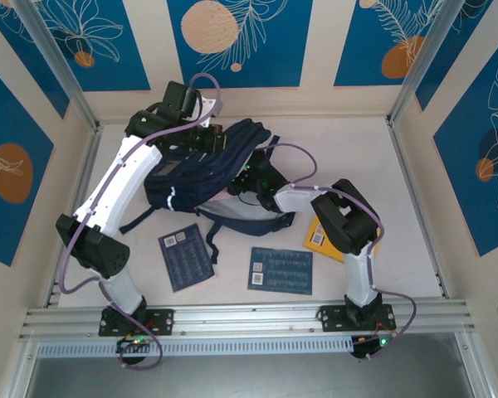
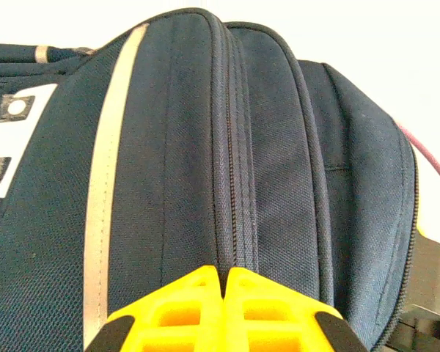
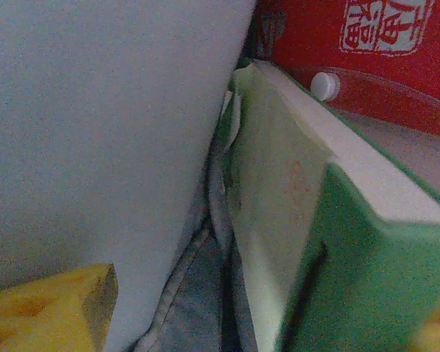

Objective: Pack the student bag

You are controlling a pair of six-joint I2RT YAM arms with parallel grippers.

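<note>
Near student bag (image 1: 192, 178): left booklet (image 1: 185, 258), right booklet (image 1: 280, 269), yellow book (image 1: 316, 236).

Yellow book (image 1: 317, 238) half hidden under right arm (image 1: 349, 225). Print on blue cards (image 1: 185, 257) too small to read. Green book (image 3: 279, 191) cropped right and bottom. Right fingers (image 3: 51, 308) blurred, cropped at the bottom. Student bag (image 2: 279, 183) runs off left edge.

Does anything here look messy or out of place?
Nothing looks spilled or broken. The student bag lies slumped, and one blue booklet sits crooked on the table beside a straighter booklet.
</note>
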